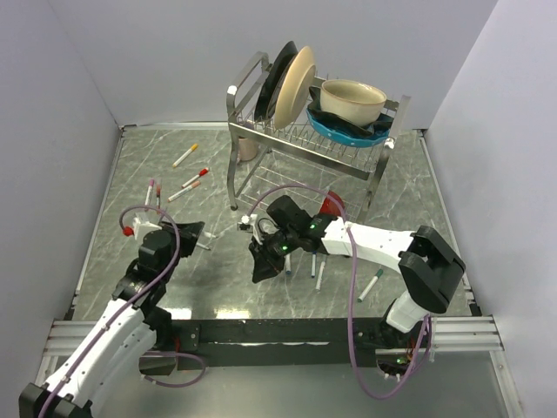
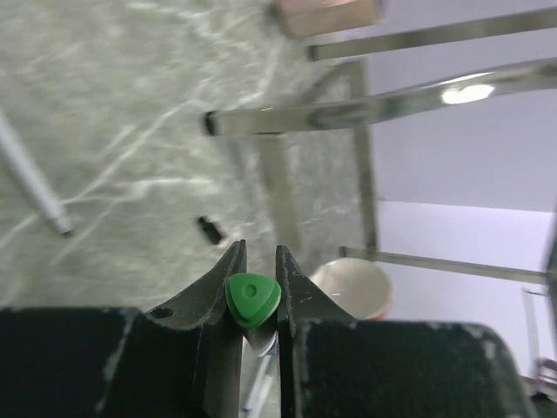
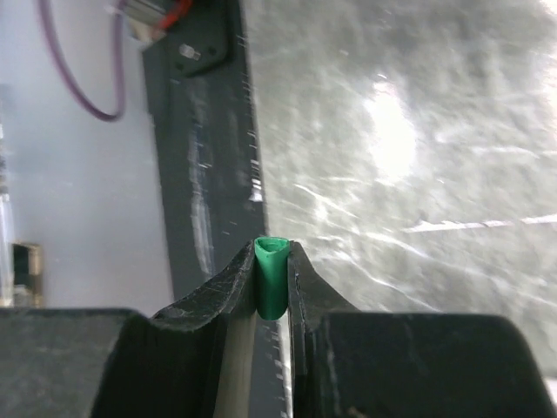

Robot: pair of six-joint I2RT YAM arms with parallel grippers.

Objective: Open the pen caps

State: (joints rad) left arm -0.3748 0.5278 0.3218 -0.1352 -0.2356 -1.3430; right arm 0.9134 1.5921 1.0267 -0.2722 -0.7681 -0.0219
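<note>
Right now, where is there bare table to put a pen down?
Bare: the near table strip between the left arm and right arm, and the side between rack and right wall. Crowded: the far-left pens, and the middle, where the left pincer grips a pen, the right pincer a green cap, loose pens beside.

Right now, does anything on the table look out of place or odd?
Yes: thin white marker pens lie scattered at all angles on the grey marble table, and what seems a small black plastic cap lies loose, apart from any pen.
</note>
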